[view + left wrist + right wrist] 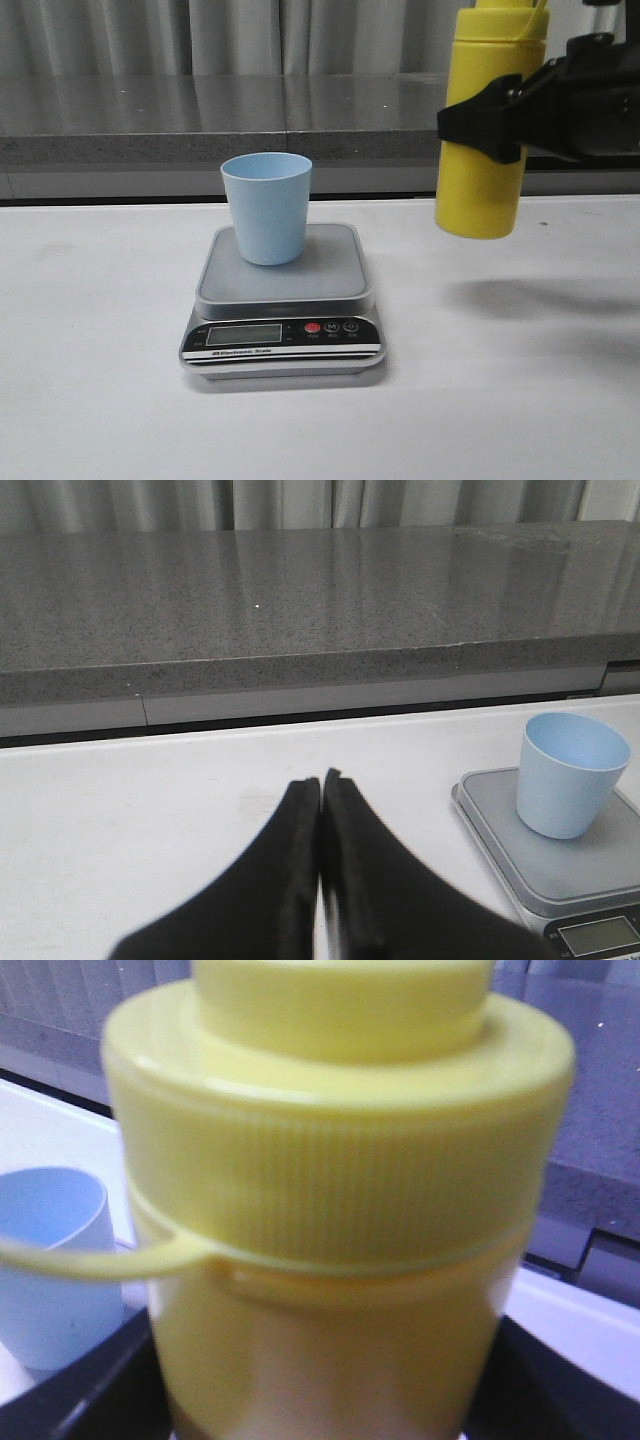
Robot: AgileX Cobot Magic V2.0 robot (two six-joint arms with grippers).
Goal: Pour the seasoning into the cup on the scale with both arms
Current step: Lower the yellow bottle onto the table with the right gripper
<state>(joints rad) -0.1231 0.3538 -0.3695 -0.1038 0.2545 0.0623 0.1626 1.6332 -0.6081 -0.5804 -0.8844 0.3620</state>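
Observation:
The light blue cup (pixel 266 206) stands upright on the grey platform of the scale (pixel 285 300) at the table's middle. My right gripper (pixel 490 120) is shut on the yellow seasoning bottle (pixel 490 130) and holds it upright in the air, right of the cup and above the table. The bottle (pixel 330 1220) fills the right wrist view, its cap tether reaching toward the cup (pixel 50 1260); the nozzle is out of view. My left gripper (pixel 321 780) is shut and empty, high over the table left of the scale (pixel 560 860) and cup (pixel 570 775). It is outside the front view.
A grey stone ledge (pixel 200 120) with a curtain behind it runs along the back of the white table (pixel 100 400). The bottle's shadow (pixel 530 300) lies on the table to the right of the scale.

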